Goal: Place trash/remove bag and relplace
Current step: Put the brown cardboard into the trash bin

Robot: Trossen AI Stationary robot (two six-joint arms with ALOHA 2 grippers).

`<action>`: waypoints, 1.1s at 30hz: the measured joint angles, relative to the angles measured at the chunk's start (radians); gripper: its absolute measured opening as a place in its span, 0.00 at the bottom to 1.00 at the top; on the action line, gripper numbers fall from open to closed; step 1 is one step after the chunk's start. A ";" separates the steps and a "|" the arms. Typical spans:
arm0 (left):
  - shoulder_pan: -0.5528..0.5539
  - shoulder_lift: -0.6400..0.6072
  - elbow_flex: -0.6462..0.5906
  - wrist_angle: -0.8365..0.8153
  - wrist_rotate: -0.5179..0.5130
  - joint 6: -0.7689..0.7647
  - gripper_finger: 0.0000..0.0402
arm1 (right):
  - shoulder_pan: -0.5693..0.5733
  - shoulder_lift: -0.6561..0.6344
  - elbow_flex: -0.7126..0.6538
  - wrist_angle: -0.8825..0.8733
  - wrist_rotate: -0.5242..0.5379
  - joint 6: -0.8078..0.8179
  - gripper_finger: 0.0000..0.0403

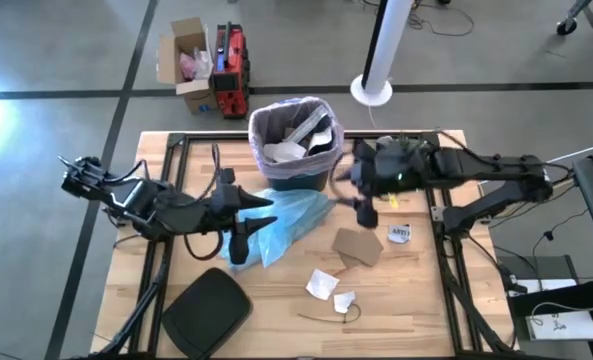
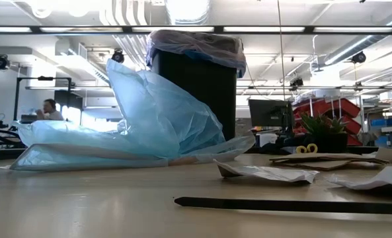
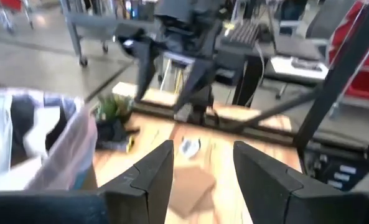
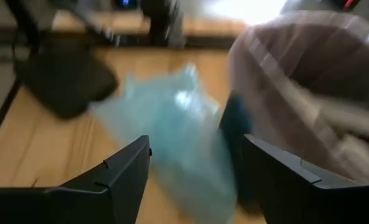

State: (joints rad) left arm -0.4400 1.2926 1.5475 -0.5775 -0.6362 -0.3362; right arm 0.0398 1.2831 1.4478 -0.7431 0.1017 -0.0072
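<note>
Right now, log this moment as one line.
stage: trash loading | bin: lined, holds paper | left pincer: open, over blue bag | right pincer: open, empty, beside bin | cardboard, scraps: on table

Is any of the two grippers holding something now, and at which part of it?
Nothing is held. The left gripper and the right gripper are both open with only air between the fingers; the blue bag lies free on the table.

Two dark, jointed robot arms with black cabling

The left arm (image 1: 146,205) and right arm (image 1: 476,172) are matte black with thin black cables looped alongside; each wrist view shows two broad, angular dark fingers (image 3: 145,180) (image 4: 119,177) with chamfered edges.
</note>
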 joint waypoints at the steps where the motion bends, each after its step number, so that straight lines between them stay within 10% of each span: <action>1: 0.000 0.000 -0.007 -0.024 0.000 -0.024 0.39 | 0.021 0.005 -0.002 -0.029 0.010 0.021 0.62; 13: 0.000 0.000 -0.079 -0.111 0.048 -0.156 0.45 | 0.152 0.030 -0.257 -0.191 0.053 0.405 0.98; 22: 0.000 0.000 -0.097 -0.114 0.101 -0.159 0.47 | 0.156 0.045 -0.581 0.162 0.084 0.453 0.99; 33: -0.003 0.000 -0.097 -0.122 0.119 -0.197 0.44 | 0.157 0.183 -0.659 0.297 0.083 0.453 0.99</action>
State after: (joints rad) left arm -0.4427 1.2926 1.4502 -0.6994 -0.5171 -0.5336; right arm 0.1964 1.4663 0.7886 -0.4464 0.1844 0.4461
